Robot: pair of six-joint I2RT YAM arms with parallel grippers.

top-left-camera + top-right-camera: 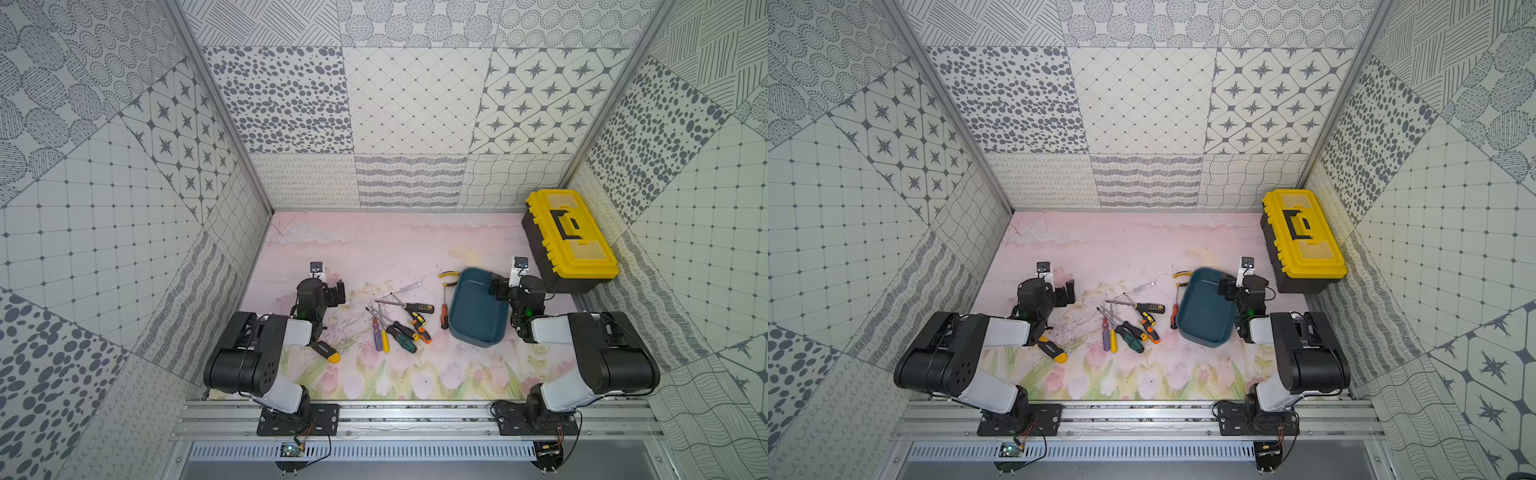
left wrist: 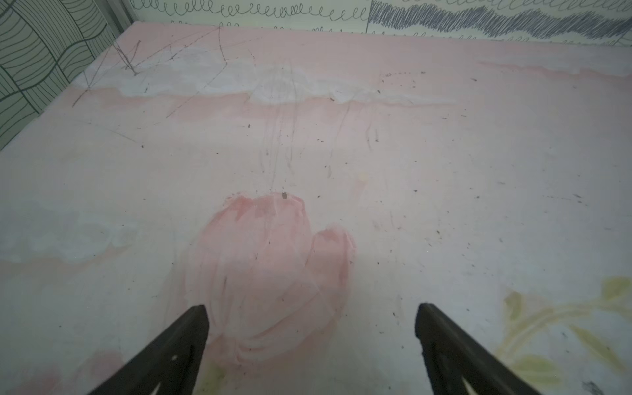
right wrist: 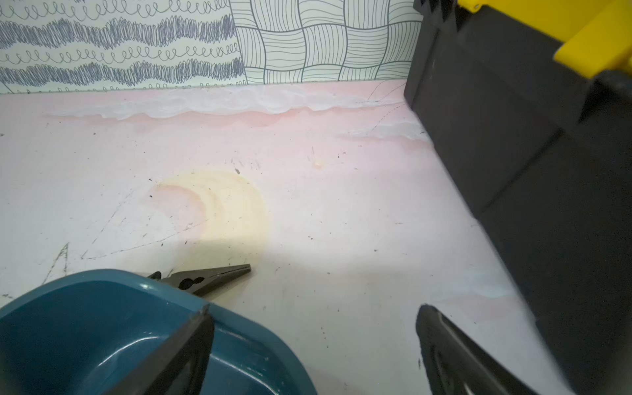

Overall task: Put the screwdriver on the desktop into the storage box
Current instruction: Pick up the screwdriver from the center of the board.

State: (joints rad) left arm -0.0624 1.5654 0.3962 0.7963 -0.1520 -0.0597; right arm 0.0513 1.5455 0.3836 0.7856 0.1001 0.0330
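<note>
— Teal box (image 1: 473,305) filled yet?
— No, empty; nothing done. Screwdrivers (image 1: 401,337) lie on the desktop (image 1: 374,249) between the left claw (image 1: 338,293) and right claw (image 1: 496,289), both gaping, holding nothing. The right one overhangs the box rim.

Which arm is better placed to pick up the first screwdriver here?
Probably left. The left gripper is open beside the screwdrivers with bare desktop between; the right gripper, also open, straddles the storage box rim on the side away from them.
</note>
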